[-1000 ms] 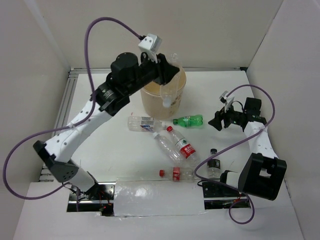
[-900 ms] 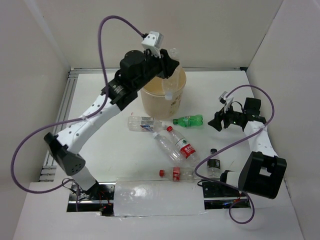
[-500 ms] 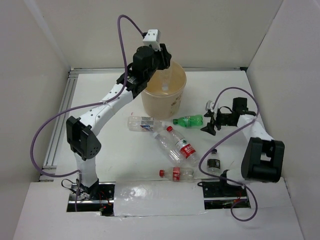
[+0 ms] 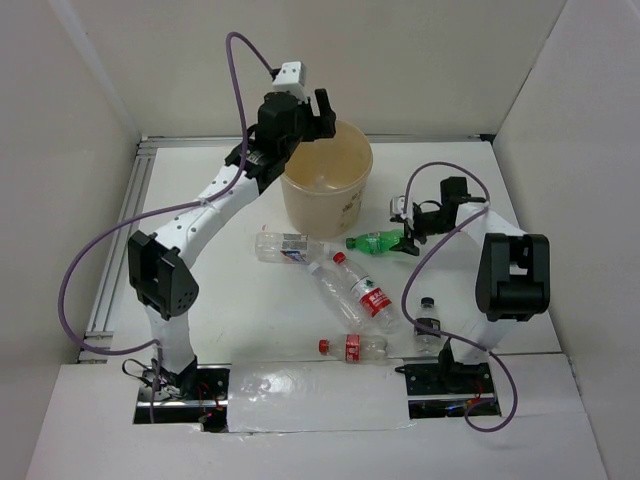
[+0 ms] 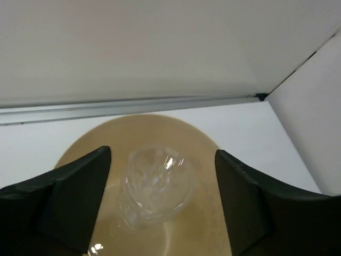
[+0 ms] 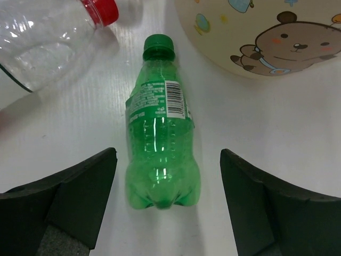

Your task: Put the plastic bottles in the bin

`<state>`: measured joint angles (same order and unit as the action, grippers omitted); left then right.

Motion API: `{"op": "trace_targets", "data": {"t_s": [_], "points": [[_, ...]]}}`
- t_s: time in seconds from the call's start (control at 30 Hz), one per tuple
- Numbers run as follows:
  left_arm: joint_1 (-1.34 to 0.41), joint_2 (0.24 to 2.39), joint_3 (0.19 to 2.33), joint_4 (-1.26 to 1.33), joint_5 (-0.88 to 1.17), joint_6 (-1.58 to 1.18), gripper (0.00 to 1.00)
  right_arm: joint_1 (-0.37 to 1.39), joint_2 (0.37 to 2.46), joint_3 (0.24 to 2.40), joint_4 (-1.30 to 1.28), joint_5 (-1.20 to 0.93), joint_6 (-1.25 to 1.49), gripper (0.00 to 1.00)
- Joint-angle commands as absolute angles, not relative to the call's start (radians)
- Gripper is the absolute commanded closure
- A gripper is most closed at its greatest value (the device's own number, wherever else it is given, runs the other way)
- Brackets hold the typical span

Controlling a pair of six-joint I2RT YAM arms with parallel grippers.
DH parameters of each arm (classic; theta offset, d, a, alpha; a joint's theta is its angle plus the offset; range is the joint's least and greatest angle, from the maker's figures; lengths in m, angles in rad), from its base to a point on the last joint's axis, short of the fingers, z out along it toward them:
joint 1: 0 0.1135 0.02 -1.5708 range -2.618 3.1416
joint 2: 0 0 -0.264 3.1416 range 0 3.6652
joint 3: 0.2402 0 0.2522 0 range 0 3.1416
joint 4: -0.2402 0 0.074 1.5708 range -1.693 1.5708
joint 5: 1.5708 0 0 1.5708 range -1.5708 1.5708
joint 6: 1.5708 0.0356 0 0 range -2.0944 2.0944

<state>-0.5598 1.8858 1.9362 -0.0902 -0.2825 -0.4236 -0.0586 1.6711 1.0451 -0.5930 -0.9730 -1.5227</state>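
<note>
A clear bottle point(image 5: 158, 178) is inside the tan bin point(image 4: 318, 212), seen between the left fingers point(image 5: 69, 197), spread wide open above its rim; on the white table point(image 4: 230, 300), boxed by white walls, a green bottle point(image 6: 160, 154) lies on its side just beside the bin, between the open right fingers point(image 6: 69, 202); five more bottles point(image 4: 345, 290) lie nearer the arms' bases, one of them close to the bin

The left arm point(image 4: 200, 215) reaches far forward and up from its base, the forearm angled to the right. The left gripper point(image 4: 322, 106) is held high and points nearly level, its 2 jaws spread wide. The right arm point(image 4: 512, 275) folds up over its base with the forearm sweeping left. The right gripper point(image 4: 408, 238) hangs low, tilted down, its 2 jaws also wide apart.
</note>
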Motion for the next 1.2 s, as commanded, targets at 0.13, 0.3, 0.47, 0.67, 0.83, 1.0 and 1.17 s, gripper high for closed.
{"op": "trace_targets", "data": {"t_s": [0.13,0.3,0.47,0.67,0.83,1.0,1.17], "points": [[-0.604,1.714,1.780,-0.054,-0.271,-0.388,0.00,0.015,1.744,1.106,-0.622,-0.890,-1.600,0.15],[-0.635,1.469,1.584,-0.159,-0.324,-0.383,0.00,0.041,1.764,1.036,-0.577,-0.819,-1.600,0.21],[-0.646,1.168,1.191,-0.170,-0.292,-0.466,0.00,0.051,1.776,0.993,-0.563,-0.778,-1.572,0.50],[-0.646,0.987,0.907,-0.294,-0.229,-0.616,0.00,-0.057,1.608,1.037,-0.785,-0.842,-1.592,0.99],[-0.646,0.920,0.783,-0.304,-0.218,-0.822,0.00,-0.187,1.404,1.169,-1.058,-0.983,-1.730,0.99],[-0.626,0.920,0.735,-0.284,-0.204,-1.127,0.00,-0.199,1.241,1.307,-0.917,-1.153,-1.497,0.99],[-0.555,1.056,0.764,-0.294,-0.114,-1.396,0.00,-0.025,1.216,1.307,-0.355,-1.089,-1.117,0.97]]}}
